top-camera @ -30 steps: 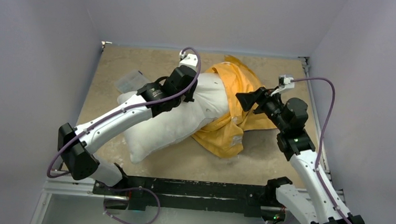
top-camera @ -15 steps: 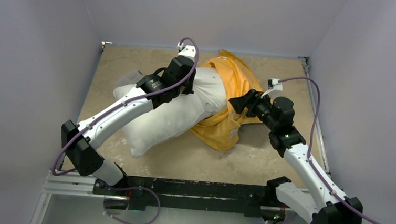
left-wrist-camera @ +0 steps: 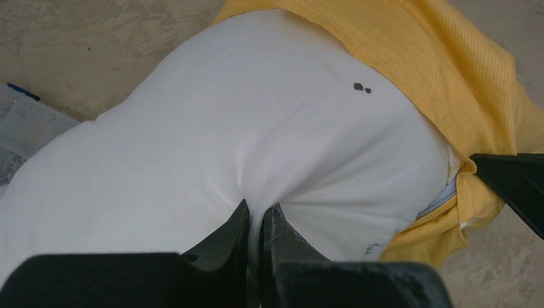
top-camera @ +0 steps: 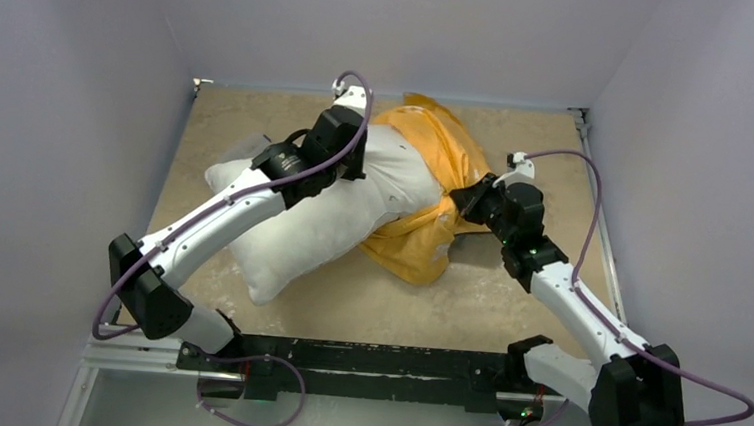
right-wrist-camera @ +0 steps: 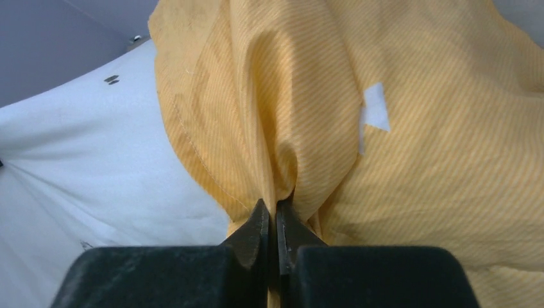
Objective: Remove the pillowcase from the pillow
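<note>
The white pillow (top-camera: 322, 231) lies slantwise on the table, its far end still inside the orange-yellow pillowcase (top-camera: 429, 239). My left gripper (left-wrist-camera: 258, 212) is shut on a pinched fold of the pillow (left-wrist-camera: 256, 128) near the pillowcase (left-wrist-camera: 449, 70) opening. In the top view that left gripper (top-camera: 354, 171) is over the pillow's upper middle. My right gripper (right-wrist-camera: 276, 208) is shut on a bunched fold of the pillowcase (right-wrist-camera: 333, 115), beside the bare pillow (right-wrist-camera: 83, 160). From above, the right gripper (top-camera: 462, 197) sits at the pillowcase's right side.
A clear plastic piece (top-camera: 243, 148) lies on the tan table (top-camera: 506, 312) behind the pillow's left end, also at the left edge of the left wrist view as clear plastic (left-wrist-camera: 22, 125). Grey walls close in the table on three sides.
My right gripper moved left into the pillowcase and closed on a fold of it. The left arm shifted slightly left and back with the pillow, and the pillowcase bunched inward.
</note>
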`<action>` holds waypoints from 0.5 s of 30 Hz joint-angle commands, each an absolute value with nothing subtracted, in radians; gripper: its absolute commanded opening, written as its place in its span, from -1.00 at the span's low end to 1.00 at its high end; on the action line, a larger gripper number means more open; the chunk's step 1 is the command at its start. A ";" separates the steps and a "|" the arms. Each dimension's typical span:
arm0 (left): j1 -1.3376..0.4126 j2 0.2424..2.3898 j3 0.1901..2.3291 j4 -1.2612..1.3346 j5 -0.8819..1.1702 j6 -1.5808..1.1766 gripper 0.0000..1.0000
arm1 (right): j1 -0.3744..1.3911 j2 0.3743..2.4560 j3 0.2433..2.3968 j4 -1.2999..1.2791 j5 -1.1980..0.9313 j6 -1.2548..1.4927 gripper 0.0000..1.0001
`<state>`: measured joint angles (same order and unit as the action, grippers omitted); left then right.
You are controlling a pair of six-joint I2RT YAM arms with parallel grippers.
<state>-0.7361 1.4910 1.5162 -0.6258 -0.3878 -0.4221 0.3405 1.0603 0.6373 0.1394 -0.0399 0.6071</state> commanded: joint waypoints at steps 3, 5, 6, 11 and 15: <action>-0.703 1.285 1.486 -0.541 -0.469 -0.404 -1.00 | 0.339 1.032 0.648 0.144 0.075 0.634 -1.00; -0.693 1.228 1.434 -0.555 -0.488 -0.405 -1.00 | 0.330 1.016 0.664 0.131 0.122 0.641 -1.00; -0.688 1.202 1.409 -0.563 -0.501 -0.405 -1.00 | 0.322 1.008 0.672 0.128 0.144 0.642 -1.00; -0.677 1.072 1.280 -0.621 -0.560 -0.413 -1.00 | 0.248 0.995 0.697 0.145 0.176 0.626 -1.00; -0.675 0.989 1.203 -0.671 -0.628 -0.423 -1.00 | 0.191 1.004 0.695 0.171 0.167 0.618 -1.00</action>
<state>-0.7074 1.1000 1.2354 -0.6762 -0.4053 -0.4351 0.2874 1.0096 0.6659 0.1463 0.0208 0.6479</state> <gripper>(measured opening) 0.041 0.015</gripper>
